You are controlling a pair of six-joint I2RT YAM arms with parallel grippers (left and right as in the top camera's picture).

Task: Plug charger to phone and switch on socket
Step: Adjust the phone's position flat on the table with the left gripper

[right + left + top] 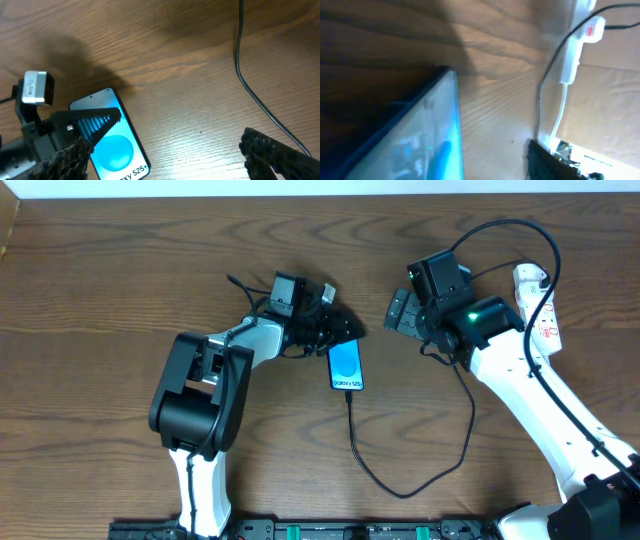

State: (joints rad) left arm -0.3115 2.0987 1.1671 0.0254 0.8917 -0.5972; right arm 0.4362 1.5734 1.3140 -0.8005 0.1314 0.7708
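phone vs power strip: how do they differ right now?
The phone is blue-screened with black edges; the power strip is white with red marks. The phone lies mid-table beside the left gripper; the power strip sits far right, partly behind the right arm. Both lie flat, elongated.

Phone [420, 142] blurred, cropped by bottom edge, left wrist view.

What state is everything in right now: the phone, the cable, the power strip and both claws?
phone: lying flat, screen up and lit blue.
charger: tip at the phone's bottom edge, seemingly plugged in; cable loops over to the socket.
socket: lying at the right; switch position too small to tell.
left gripper: open, over the phone's top end, holding nothing.
right gripper: wide open, empty.
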